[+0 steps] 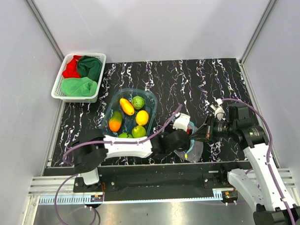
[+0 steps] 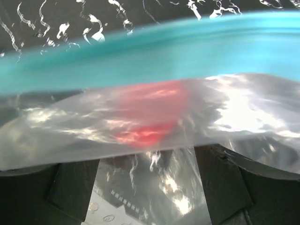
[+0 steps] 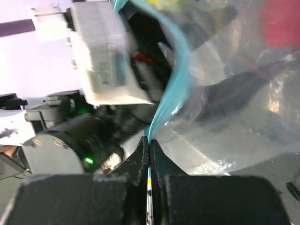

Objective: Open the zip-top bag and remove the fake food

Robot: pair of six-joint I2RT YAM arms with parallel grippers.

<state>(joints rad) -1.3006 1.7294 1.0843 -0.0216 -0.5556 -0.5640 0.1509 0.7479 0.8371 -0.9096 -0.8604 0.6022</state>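
The right gripper (image 3: 149,143) has its two dark fingers pressed flat together on the teal zip strip of the zip-top bag (image 3: 220,108), pinching it at the lower end; from there the strip curves up and away as a smooth, soft band. The rest of the pouch is thin clear film, creased and shiny. The fake food (image 2: 150,112) shows through it as one blurred red piece just under the strip.

In the top view the bag hangs or rests right of centre, close to the table's near edge, between the two grippers. The left gripper (image 1: 189,140) reaches it from the left; in its own wrist view the fingers (image 2: 70,187) stand apart at their bases with film lying between them, the tips hidden behind the plastic; they are wide open and do not grip.

Just left of the bag stands a blue tub (image 1: 150,98), translucent with rounded corners; several glossy orange, yellow and green fruits lie in it. The left arm's forearm crosses the tub's near rim.

The table (image 1: 213,80) is black with white marble veining; its widest bare stretch lies behind the bag, towards the back wall. A white slotted basket (image 1: 58,91) sits at the far left corner against the wall (image 1: 21,107), holding a red cloth (image 1: 71,70) and green cloths (image 1: 80,87); pale panels close the left, back and right sides.
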